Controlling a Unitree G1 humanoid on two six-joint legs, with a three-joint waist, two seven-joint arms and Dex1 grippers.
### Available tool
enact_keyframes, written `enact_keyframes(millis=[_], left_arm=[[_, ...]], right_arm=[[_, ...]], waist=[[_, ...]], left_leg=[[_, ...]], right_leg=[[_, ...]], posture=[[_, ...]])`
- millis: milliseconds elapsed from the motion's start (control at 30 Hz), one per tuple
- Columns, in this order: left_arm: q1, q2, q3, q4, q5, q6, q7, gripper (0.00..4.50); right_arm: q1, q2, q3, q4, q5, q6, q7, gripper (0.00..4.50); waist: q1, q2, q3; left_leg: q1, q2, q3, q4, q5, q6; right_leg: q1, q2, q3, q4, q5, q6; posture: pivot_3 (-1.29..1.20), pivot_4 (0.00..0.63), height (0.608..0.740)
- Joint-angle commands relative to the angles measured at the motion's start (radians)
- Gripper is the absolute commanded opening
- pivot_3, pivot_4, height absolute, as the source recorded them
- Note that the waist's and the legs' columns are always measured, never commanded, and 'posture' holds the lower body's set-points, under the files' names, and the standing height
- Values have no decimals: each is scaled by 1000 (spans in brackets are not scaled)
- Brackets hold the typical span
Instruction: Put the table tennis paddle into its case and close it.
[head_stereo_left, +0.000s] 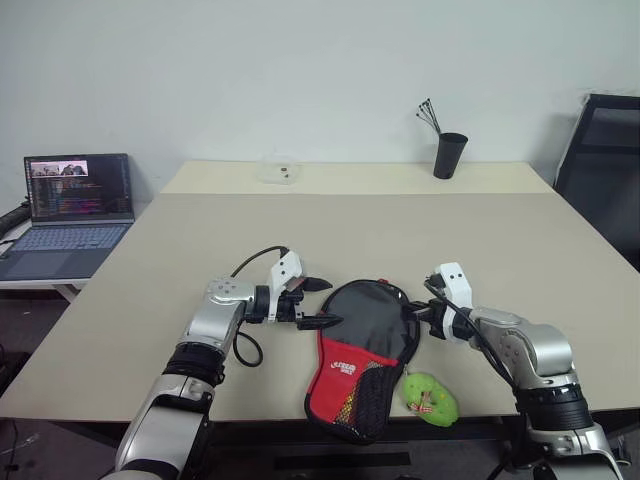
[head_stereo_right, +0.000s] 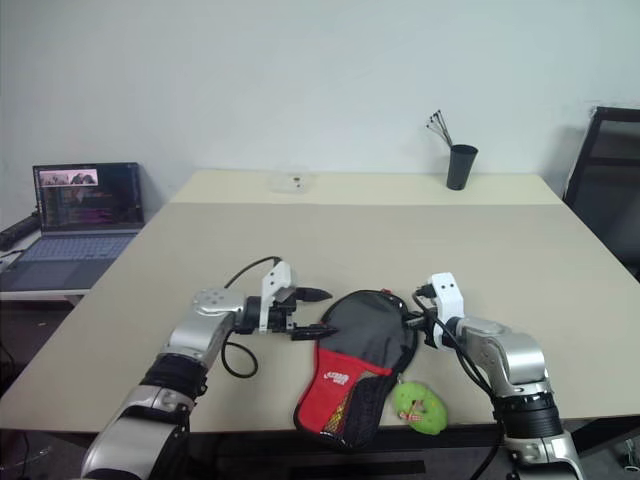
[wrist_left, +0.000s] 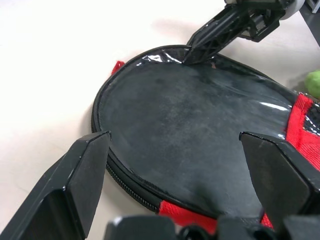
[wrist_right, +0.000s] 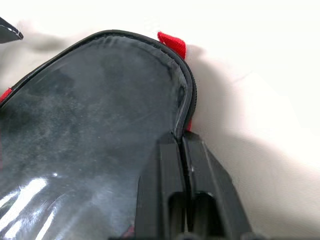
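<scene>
The case (head_stereo_left: 362, 355) lies flat at the near edge of the desk (head_stereo_left: 350, 220), between the two arms. Its long axis runs away from the robot: the round black head is the far end, and the red neck with the white logo and mesh pocket points back over the desk's near edge. A green tag (head_stereo_left: 430, 396) rests on the desk just beside the neck, on the right. The table tennis paddle itself cannot be made out; whether it already sits inside the cover cannot be told.

The right end effector (wrist_right: 181, 150) has its two black fingers pressed together on the rim of the case's round head, at the right side, near a small red tab (wrist_right: 173, 44); it looks pinched on the edge seam or zipper line there. The left end effector (head_stereo_left: 310, 303) stands wide apart, holding nothing, its fingers straddling the left rim of the head just beside the fabric, pointing across toward the right arm.

So the right arm has the case; the left is equally near but free. Any pull along the rim would likely curve round the head toward the neck.
</scene>
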Motion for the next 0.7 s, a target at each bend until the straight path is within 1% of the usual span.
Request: enact_keyframes(millis=[33,367,467,700], left_arm=[[16,18,6,-70,-27,6,4,4500],[87,33,8,-163,-63,40,6,4500],[99,33,4,-179,-65,46,15,4500],[112,35,-4,-190,-63,46,28,4500]], right_arm=[[-74,-17,26,49,-25,-47,26,38],[-292,-40,161,302,-117,-208,195,38],[-376,-26,194,423,-162,-293,232,38],[-496,5,210,642,-227,-430,283,38]], waist=[[-3,1,0],[-12,1,1],[-17,1,2],[-19,2,3]], left_leg=[[0,0,0,0,0,0],[1,0,1,-1,2,3],[1,0,1,-1,2,3],[1,0,1,-1,2,3]], right_leg=[[0,0,0,0,0,0],[0,0,0,1,1,-2],[0,0,0,1,1,-2],[0,0,0,1,1,-2]], posture=[[0,150,740],[0,150,740],[0,150,740],[0,150,740]])
